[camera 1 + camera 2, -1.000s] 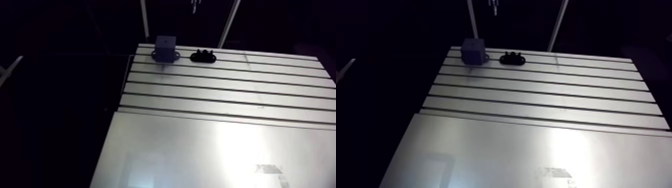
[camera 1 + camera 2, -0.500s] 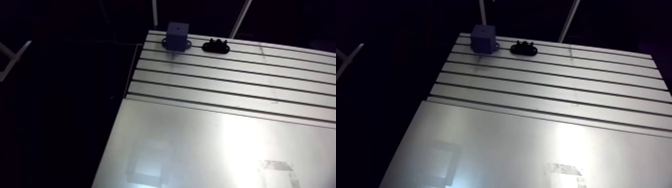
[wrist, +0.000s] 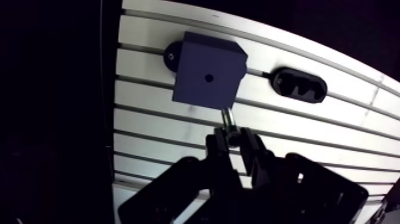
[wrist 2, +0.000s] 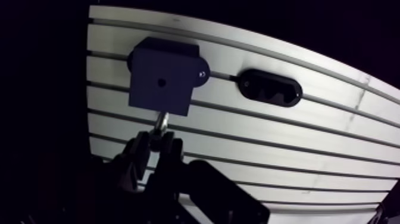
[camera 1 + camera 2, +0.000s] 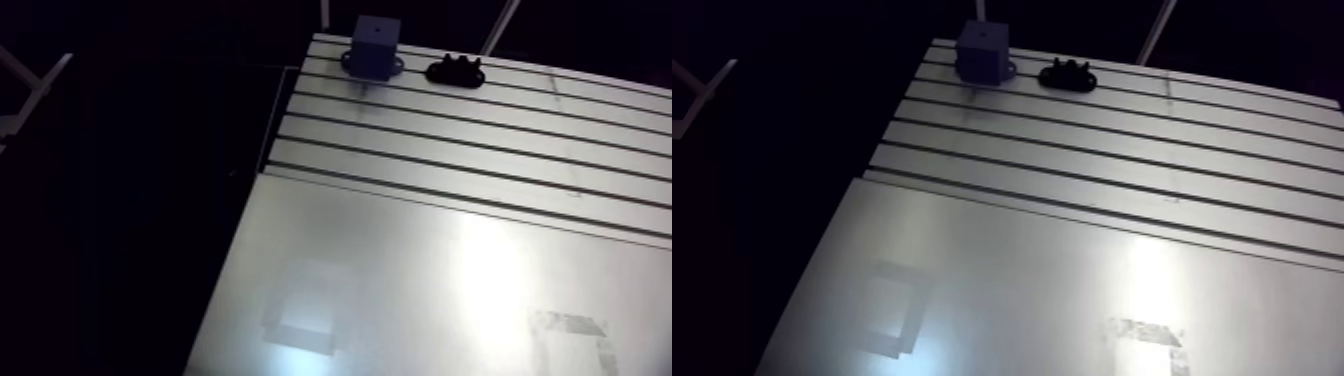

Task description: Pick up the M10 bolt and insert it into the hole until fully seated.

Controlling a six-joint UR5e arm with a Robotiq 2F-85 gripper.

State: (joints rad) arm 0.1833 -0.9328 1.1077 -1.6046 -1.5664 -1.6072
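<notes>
Here the pincer [image 3: 234, 140] is clamped on the M10 bolt [image 3: 228, 119] (tip jutting ahead), beside the blue block [image 3: 208, 70].

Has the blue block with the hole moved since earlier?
No. The blue square block stays beside the black oval holder at the slotted aluminium table's far edge; only the camera shifted.

Block [image 5: 375, 45] on table [image 5: 450, 250] far edge; holder [image 5: 455, 71] beside it, apart.
</notes>
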